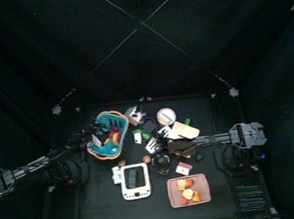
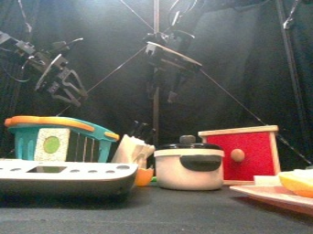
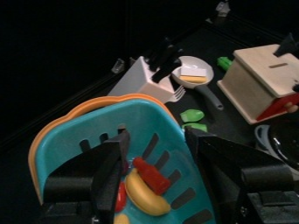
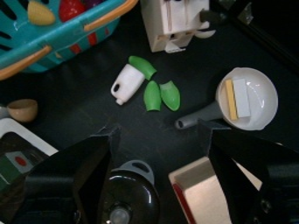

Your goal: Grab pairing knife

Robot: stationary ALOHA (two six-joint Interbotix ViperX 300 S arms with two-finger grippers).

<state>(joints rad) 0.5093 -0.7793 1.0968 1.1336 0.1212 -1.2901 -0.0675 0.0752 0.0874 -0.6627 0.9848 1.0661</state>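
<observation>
Right fingers (image 4: 70,175) stand wide open over the pot (image 4: 122,199) near the white knife block (image 4: 173,22), the paring knife itself indistinguishable, while left fingers (image 3: 87,171) gape above the basket (image 3: 105,122) beside that block.

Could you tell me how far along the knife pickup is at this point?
Done: nothing yet; both grippers are empty. In hand: the right gripper hangs open over the pot and pan, with the white knife block in its wrist view. The left gripper sits open above the teal basket. Left: reach the block, close on the paring knife, lift it.
</observation>
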